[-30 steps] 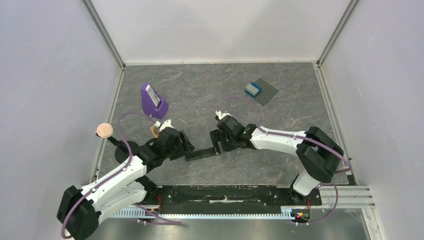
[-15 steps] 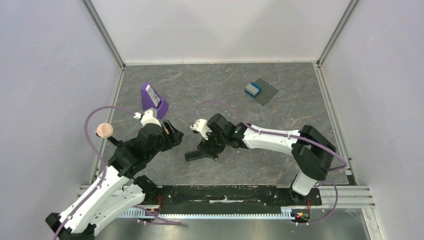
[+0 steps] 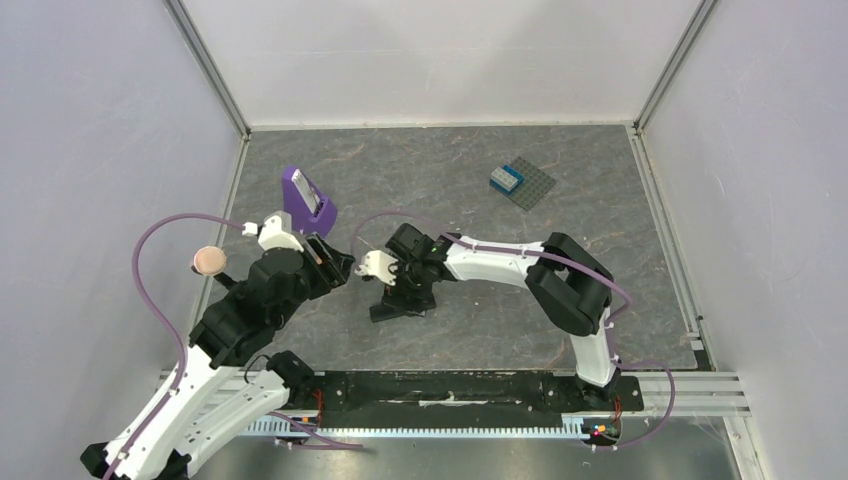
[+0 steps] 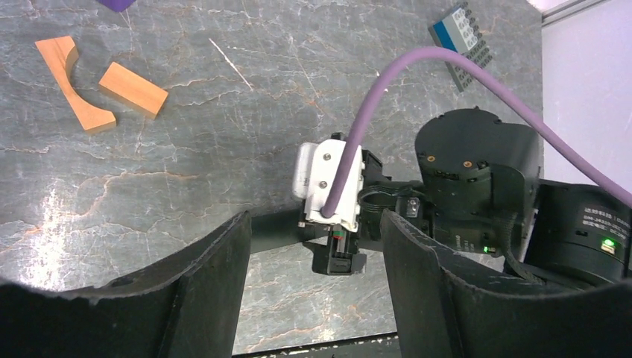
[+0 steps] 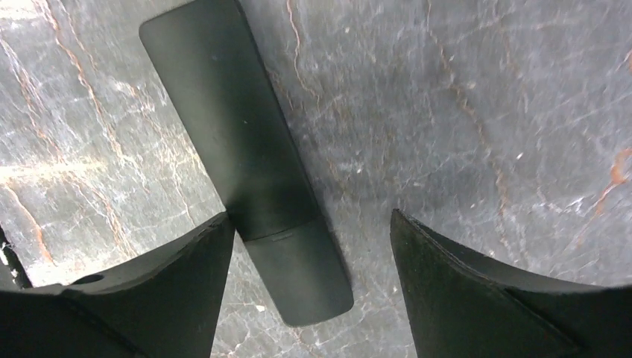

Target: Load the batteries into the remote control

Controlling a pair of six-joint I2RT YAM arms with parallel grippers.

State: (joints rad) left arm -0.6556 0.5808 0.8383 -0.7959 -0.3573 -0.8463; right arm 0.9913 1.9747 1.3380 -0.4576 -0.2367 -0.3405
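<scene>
Left gripper (image 4: 314,224): fingers spread wide, nothing in it, hanging left of bench centre and facing the remote. Remote control (image 3: 385,312) lies flat just left of centre, nearer the near edge. Its long axis runs roughly along that edge, left end tipped slightly nearer. Right gripper (image 5: 309,220) hovers over it, spread wide, gripping nothing, and the bar sits off toward one finger. We judge the step is grabbing the remote: centre the fingers across its narrow width, clear of the cover seam, then close. We see no batteries.
</scene>
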